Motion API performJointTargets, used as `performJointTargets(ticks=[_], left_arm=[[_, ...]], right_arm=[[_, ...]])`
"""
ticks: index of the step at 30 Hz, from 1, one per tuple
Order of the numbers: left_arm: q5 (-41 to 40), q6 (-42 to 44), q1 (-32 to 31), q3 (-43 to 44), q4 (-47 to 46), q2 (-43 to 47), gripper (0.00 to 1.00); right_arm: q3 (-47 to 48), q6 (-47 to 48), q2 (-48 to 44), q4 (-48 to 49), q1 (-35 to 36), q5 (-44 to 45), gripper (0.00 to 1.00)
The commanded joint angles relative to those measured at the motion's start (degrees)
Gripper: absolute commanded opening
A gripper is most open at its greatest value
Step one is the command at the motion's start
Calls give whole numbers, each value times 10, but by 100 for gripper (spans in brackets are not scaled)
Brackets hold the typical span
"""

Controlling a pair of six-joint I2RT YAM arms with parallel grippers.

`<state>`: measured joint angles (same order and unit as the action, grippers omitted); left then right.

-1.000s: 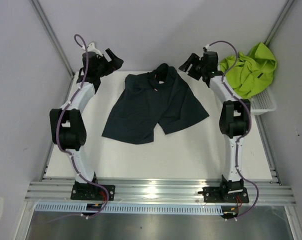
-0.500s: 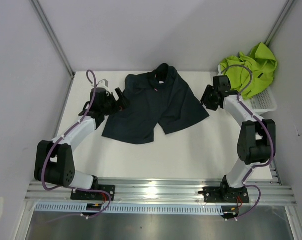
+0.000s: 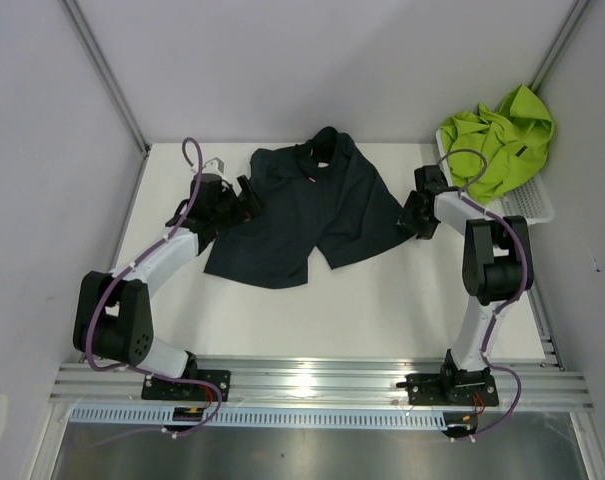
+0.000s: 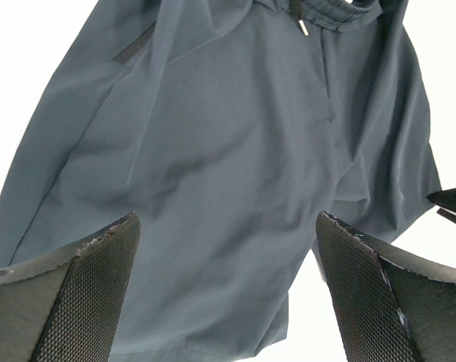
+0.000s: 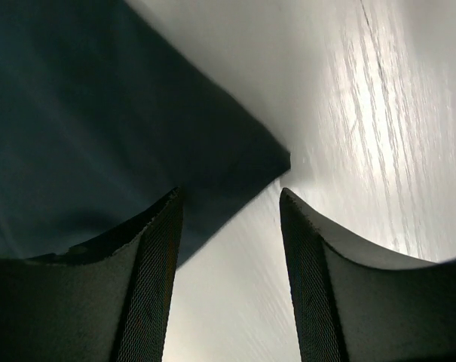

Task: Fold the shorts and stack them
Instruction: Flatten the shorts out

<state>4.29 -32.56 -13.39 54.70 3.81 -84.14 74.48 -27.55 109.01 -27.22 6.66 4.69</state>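
Both arms low, left pincer and right pincer spread, either side of dark shorts

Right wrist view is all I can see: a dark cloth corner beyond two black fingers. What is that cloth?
Observer: Those are dark navy shorts, spread flat on the table; that is a leg corner.
Operator: Is the other arm doing anything?
Observer: The left gripper hangs wide open at the shorts' opposite edge, gripping nothing.
Operator: Any more clothes?
Observer: Yes, lime green shorts heaped in a white basket at the far right.
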Motion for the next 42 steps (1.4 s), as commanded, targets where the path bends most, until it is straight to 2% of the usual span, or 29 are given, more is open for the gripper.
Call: performJointTargets(ticks=[1,6,8,9,11,14,16,19,23,25,26,27,30,32,34,38,39,41,42], left_arm=[[-30,-7,-1,-8,-11,17,99],[-40,-8,-1,-11,-14,28,99],[-40,-9,-1,-12,-15,29,99],[-39,-11,-1,-11,-16,30,99],[-38,-12,-1,-15,-18,31,99],[-40,-15,-2,-35,-28,45,99],[-40,-16,-2,-54,-43,55,99],[-40,-11,-4,-49,-60,53,99],[-65,11,-26,-7,-53,11,99],[-55,35,-48,35,-51,-18,99],[-48,67,-57,98,-41,-36,99],[-43,84,-74,121,-20,-74,99],[32,176,-104,218,-19,-128,96],[90,246,-117,267,-9,-176,96],[117,290,-137,323,5,-217,96],[122,441,-179,427,92,-304,97],[118,460,-183,507,115,-326,97],[128,494,-186,569,197,-405,97],[135,502,-184,673,230,-432,97]], right_arm=[[59,0,32,-13,-2,30,56],[130,31,107,-66,2,46,53],[131,43,114,-74,2,46,40],[127,44,111,-77,1,46,24],[101,45,99,-76,2,49,2],[17,45,39,-72,2,73,0],[-38,44,-33,-64,3,81,0],[-118,46,-116,-93,20,109,0],[-180,2,-195,-142,96,132,0],[-190,-24,-213,-157,126,134,0],[-194,-33,-222,-172,140,136,0],[-199,-41,-224,-178,164,136,0],[-203,-61,-226,-190,201,141,0],[-205,-71,-224,-190,210,141,0],[-209,-74,-226,-188,215,141,0],[-222,-74,-238,-171,215,121,0],[-223,-74,-240,-168,216,112,0],[-224,-74,-240,-162,219,105,0],[-223,-73,-240,-161,221,102,0]])
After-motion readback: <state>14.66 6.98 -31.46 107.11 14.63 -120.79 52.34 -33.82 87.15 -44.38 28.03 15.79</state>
